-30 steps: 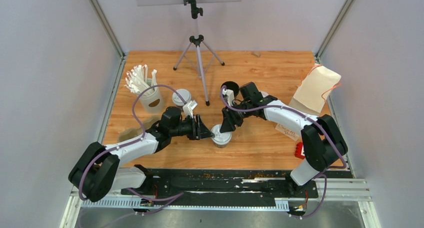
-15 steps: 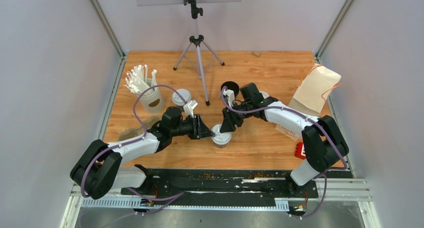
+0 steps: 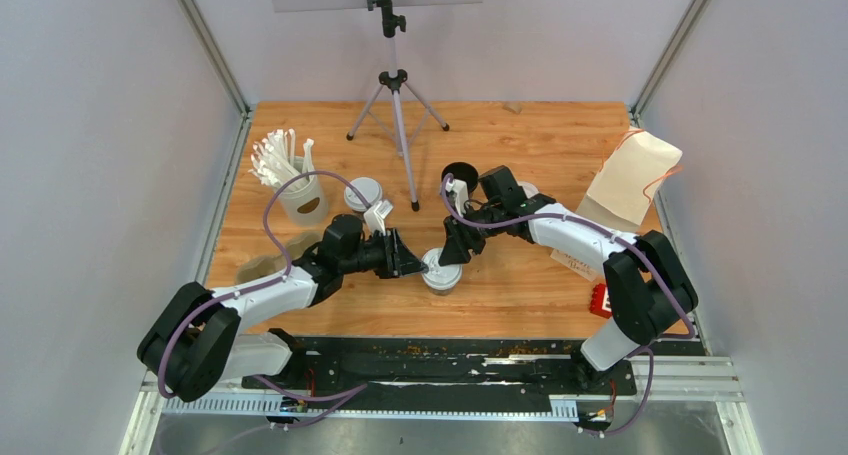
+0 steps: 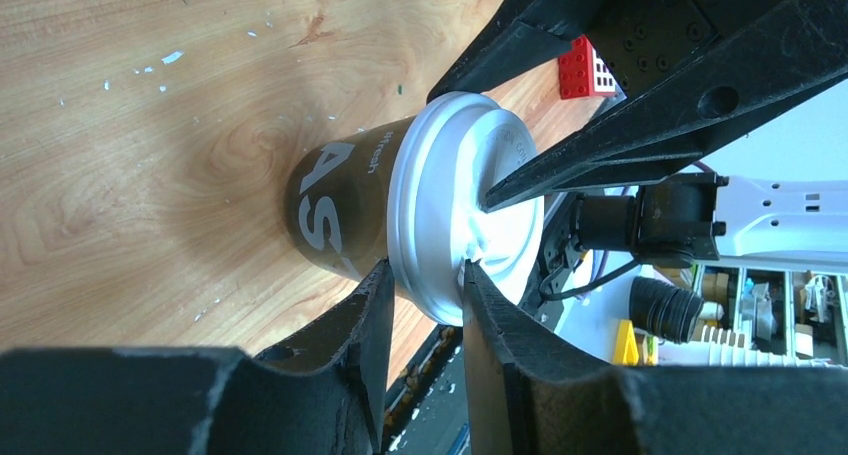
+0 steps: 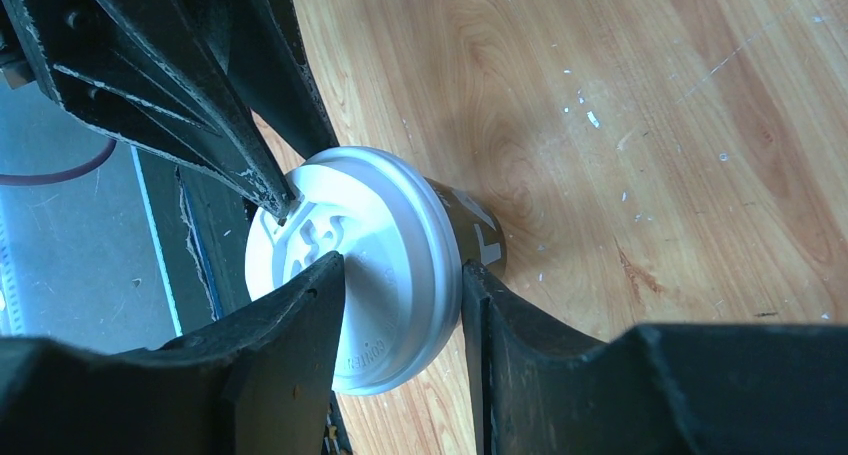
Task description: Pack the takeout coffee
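Note:
One takeout coffee cup (image 3: 441, 278), black with pale letters, stands upright near the table's front middle under its white lid (image 4: 445, 185). My left gripper (image 4: 427, 267) comes in from the left and is shut on the lid's edge, one finger under the rim and one on top. From the back right, my right gripper (image 5: 400, 265) is shut on the opposite edge of the same lid (image 5: 385, 215). A second lidded cup (image 3: 363, 192) and an open black cup (image 3: 459, 174) stand farther back.
A white cup of straws (image 3: 296, 197) stands at the back left. Under my left arm lies the brown pulp tray (image 3: 262, 266). A tripod (image 3: 398, 105) stands at the back middle, a paper bag (image 3: 633, 175) at the right, and a red block (image 3: 600, 300) near the right arm's base.
The left gripper's jaws have narrowed onto the lid's edge. The right gripper and the cup have stayed where they were.

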Motion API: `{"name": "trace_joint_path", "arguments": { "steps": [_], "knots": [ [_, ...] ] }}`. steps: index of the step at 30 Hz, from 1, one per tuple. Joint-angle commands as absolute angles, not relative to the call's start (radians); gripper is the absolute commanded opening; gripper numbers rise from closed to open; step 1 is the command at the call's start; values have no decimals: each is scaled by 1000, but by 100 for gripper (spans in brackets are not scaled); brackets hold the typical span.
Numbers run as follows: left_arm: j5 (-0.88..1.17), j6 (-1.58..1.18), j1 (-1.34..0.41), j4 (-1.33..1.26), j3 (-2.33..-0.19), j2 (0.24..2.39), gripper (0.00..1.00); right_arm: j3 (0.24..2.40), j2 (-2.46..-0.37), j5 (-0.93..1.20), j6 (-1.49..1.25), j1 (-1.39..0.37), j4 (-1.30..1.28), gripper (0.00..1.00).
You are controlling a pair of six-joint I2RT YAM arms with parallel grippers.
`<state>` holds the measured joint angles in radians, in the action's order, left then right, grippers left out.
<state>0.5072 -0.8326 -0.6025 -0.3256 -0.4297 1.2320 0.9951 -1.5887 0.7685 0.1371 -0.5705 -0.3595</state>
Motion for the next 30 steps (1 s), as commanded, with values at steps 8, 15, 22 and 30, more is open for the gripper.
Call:
{"name": "trace_joint_path", "arguments": {
  "steps": [8, 15, 22, 30],
  "knots": [
    [440, -939, -663, -320, -425, 1149, 48, 1079, -1631, 727, 222, -570, -452, 51],
    [406, -896, -667, -216, -476, 1126, 54, 1148, -1636, 701, 238, -570, -523, 64],
    [373, -870, -668, -145, -492, 1102, 56, 1242, -1627, 665, 168, -570, -597, 74],
    [306, -790, -666, -21, -550, 1040, 60, 1186, -1539, 550, -142, -570, -585, 78]
  ]
}}
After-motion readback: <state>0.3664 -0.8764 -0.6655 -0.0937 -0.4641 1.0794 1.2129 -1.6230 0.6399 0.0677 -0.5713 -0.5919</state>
